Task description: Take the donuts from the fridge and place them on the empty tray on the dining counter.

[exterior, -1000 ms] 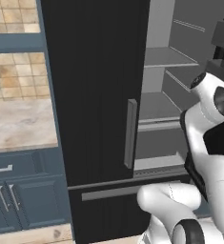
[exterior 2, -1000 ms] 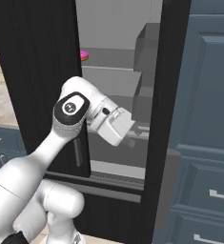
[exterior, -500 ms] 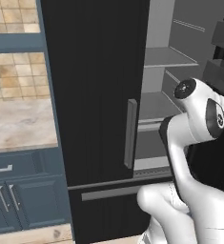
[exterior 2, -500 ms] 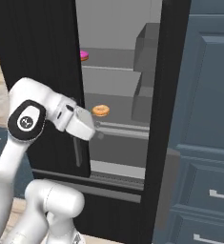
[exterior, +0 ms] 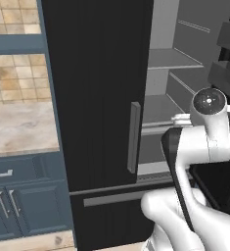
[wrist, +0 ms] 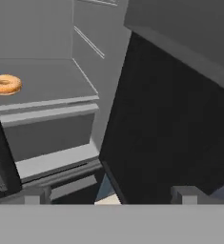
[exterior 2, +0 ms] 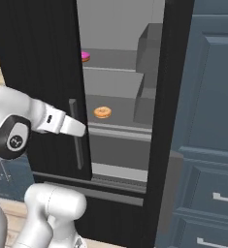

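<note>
The fridge [exterior: 97, 98] has its left door shut and its right door swung open on grey shelves. The orange-tan donut [exterior 2: 102, 112] lies on the middle shelf, seen at far left in the hand view [wrist: 5, 84]. The pink donut [exterior 2: 85, 55] lies on the shelf above, half hidden by the left door's edge. My gripper [wrist: 108, 195] is open and empty, outside the fridge and short of the middle shelf. In the right base view my hand [exterior 2: 73, 127] hangs by the left door's handle, left of and just below the orange-tan donut. The tray and dining counter are out of view.
The open right fridge door [wrist: 180, 119] stands close on the hand's right, its bins [exterior: 229, 54] facing inward. Blue-grey cabinets with drawers [exterior 2: 212, 145] flank the fridge on the right. A marble-topped counter [exterior: 18, 127] over blue cabinets [exterior: 18, 196] lies to the left.
The arm has swung: its elbow dropped and moved left in the right base view. The hand shifted from the fridge opening toward the left door's edge. The gripper stayed open.
</note>
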